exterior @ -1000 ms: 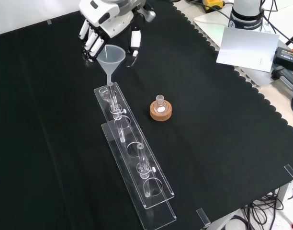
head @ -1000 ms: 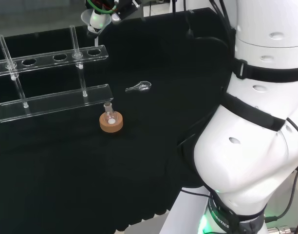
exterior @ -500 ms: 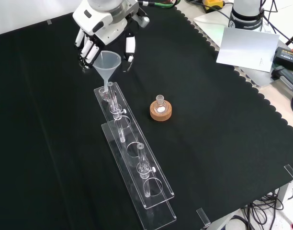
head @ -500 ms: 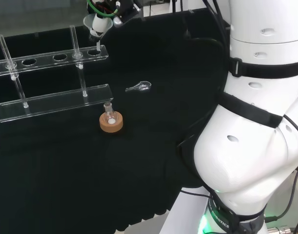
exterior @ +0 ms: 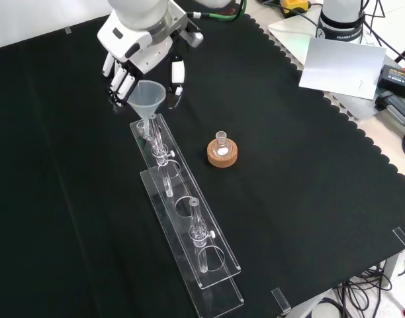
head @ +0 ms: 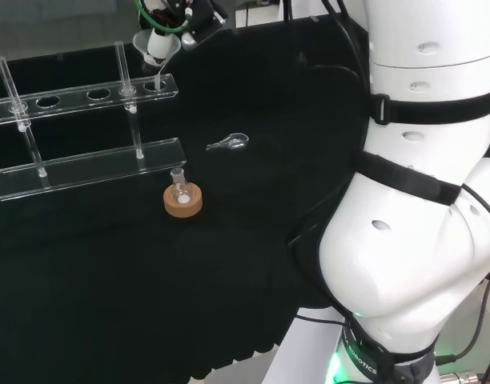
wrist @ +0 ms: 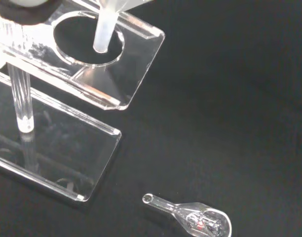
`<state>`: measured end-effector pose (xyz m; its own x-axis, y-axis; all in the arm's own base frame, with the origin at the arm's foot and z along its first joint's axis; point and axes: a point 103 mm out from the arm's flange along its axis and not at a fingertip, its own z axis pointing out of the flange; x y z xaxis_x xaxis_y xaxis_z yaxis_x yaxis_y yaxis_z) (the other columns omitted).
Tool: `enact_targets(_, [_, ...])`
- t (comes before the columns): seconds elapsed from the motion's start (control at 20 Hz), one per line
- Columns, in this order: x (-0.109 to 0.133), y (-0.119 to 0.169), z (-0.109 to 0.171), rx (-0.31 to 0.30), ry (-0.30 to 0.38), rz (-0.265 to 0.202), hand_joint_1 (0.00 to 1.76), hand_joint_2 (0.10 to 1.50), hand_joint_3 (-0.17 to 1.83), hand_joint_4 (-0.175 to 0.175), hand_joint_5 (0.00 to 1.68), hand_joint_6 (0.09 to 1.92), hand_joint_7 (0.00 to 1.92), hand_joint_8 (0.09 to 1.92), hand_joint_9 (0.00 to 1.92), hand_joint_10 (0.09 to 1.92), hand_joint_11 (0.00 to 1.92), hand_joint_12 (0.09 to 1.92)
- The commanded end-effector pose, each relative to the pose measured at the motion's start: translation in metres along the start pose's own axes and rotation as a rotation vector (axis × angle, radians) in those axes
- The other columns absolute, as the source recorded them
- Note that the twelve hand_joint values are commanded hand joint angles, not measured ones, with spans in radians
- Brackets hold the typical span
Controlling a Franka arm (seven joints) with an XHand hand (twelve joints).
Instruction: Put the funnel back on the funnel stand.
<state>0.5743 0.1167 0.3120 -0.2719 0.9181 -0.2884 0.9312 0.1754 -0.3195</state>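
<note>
The hand (exterior: 141, 41) hangs over the far end of the clear funnel stand (exterior: 182, 215), near the far edge of the tabletop (exterior: 308, 172), left of the middle in the front view, its fingers (exterior: 121, 79) and thumb curled around the funnel (exterior: 147, 101) and pinching its cone. The funnel is upright, its stem reaching down at the end hole of the stand's upper shelf; the wrist view shows the stem tip (wrist: 100, 45) just above or within that hole. A small flask on a cork ring (exterior: 222, 153) stands beside the stand toward the tabletop's middle, and a small glass spoon-like piece (head: 229, 143) lies apart on the cloth
</note>
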Motion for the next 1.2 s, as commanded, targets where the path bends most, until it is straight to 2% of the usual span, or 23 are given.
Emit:
enact_targets(0.05, [0.007, 0.010, 0.011, 0.040, -0.007, -0.014, 0.79, 0.78, 0.49, 0.044, 0.73, 0.64, 0.66, 0.62, 1.06, 0.37, 0.70, 1.24])
enact_targets(0.35, [0.010, 0.015, 0.022, 0.071, 0.002, -0.008, 0.76, 0.75, 0.48, 0.025, 0.67, 0.62, 0.62, 0.61, 1.03, 0.36, 0.69, 1.24])
enact_targets(0.5, [0.012, 0.014, 0.026, 0.104, 0.013, -0.002, 0.73, 0.74, 0.47, 0.001, 0.54, 0.59, 0.56, 0.64, 0.96, 0.37, 0.68, 1.25])
enact_targets(0.55, [0.012, 0.013, 0.028, 0.132, 0.025, 0.002, 0.70, 0.73, 0.45, -0.008, 0.47, 0.52, 0.49, 0.64, 0.88, 0.38, 0.65, 1.26])
enact_targets(0.65, [0.013, 0.011, 0.028, 0.148, 0.033, 0.004, 0.60, 0.71, 0.38, -0.018, 0.36, 0.34, 0.32, 0.66, 0.64, 0.46, 0.55, 1.30])
enact_targets(0.75, [0.014, 0.004, 0.026, 0.130, 0.038, -0.001, 0.48, 0.69, 0.28, -0.017, 0.23, 0.15, 0.11, 0.64, 0.37, 0.58, 0.41, 1.37])
enact_targets(0.85, [0.015, -0.002, 0.022, 0.121, 0.033, 0.001, 0.43, 0.68, 0.21, -0.014, 0.18, 0.09, 0.03, 0.59, 0.24, 0.66, 0.33, 1.41])
enact_targets(0.95, [0.017, -0.009, 0.017, 0.111, 0.029, 0.003, 0.40, 0.67, 0.18, -0.013, 0.15, 0.09, 0.00, 0.54, 0.18, 0.69, 0.29, 1.43])
enact_targets(1.2, [0.018, -0.048, -0.003, 0.035, 0.030, 0.026, 0.40, 0.67, 0.16, -0.014, 0.16, 0.09, 0.01, 0.53, 0.17, 0.71, 0.26, 1.44])
